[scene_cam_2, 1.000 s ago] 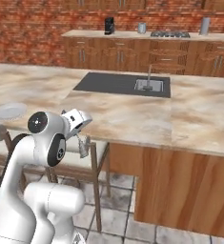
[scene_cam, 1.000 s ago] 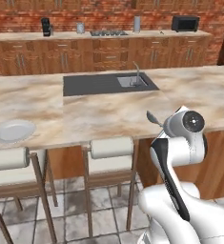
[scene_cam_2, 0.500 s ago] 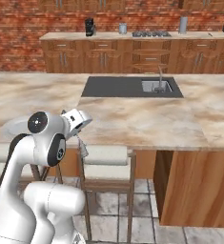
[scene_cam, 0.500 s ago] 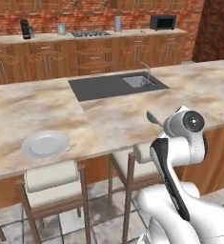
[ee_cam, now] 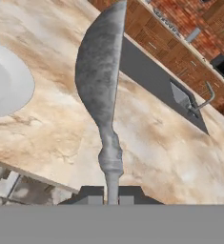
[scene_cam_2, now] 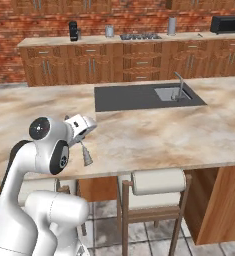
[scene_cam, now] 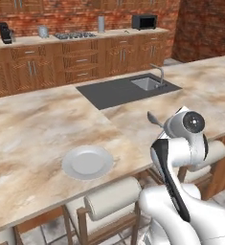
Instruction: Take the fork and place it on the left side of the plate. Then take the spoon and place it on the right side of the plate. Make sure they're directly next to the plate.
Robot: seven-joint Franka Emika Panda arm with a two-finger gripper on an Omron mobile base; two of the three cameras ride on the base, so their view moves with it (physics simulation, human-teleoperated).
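Note:
A white round plate lies on the marble island counter, near its front edge and left of the arm. In the hand view the plate sits at the left edge. My gripper is shut on the handle of the grey metal spoon, whose long head points away over the counter, to the right of the plate and above it. From the right, the gripper hovers at the counter's front edge with the spoon hanging below it. The spoon's end sticks out beside the arm's wrist. The fork is out of view.
A dark sink with a faucet is set into the island, far right of the plate. Padded stools stand under the front edge. The back wall has wooden cabinets, a stove and a microwave.
The base has driven sideways, so the whole scene shifted; the plate now lies near the middle of the left base view. The arm kept its pose with the spoon in its grip.

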